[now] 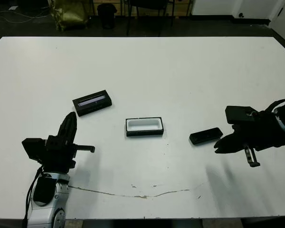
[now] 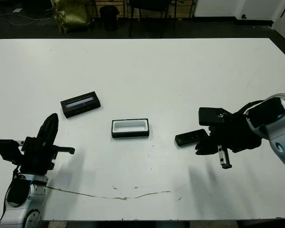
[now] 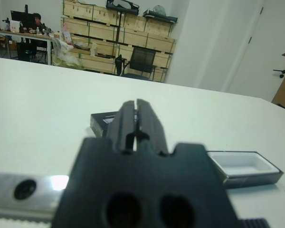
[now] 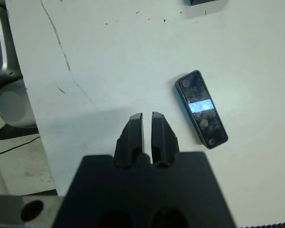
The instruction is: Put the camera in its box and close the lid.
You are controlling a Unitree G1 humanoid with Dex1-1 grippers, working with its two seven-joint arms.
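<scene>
- right gripper (image 4: 147, 124) clenched, empty, hovering just beside camera (image 4: 201, 109)
- camera flat on table (image 1: 180, 71), right of open box (image 1: 144, 126); lid (image 1: 92, 102) further left
- left gripper (image 3: 135, 116) clenched, idle
- open fingers, straddle camera's narrow sides, then pinch

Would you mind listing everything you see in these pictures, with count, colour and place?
Table: one, white, fills the view; a thin crack line runs near its front edge.
Box: one, black with white lining, open, mid-table.
Lid: one, black with pale stripe, lying apart from the box, toward the robot's left.
Camera: one, black, flat on the table between the box and the right tool.
Crates: several, pale wood, stacked by the far wall.
Chair: one, black, beyond the table.
Person: one, at a far desk.
Left tool: black, shut, empty, pointing toward the lid.
Right tool: black, shut, empty, just beside the camera.
</scene>
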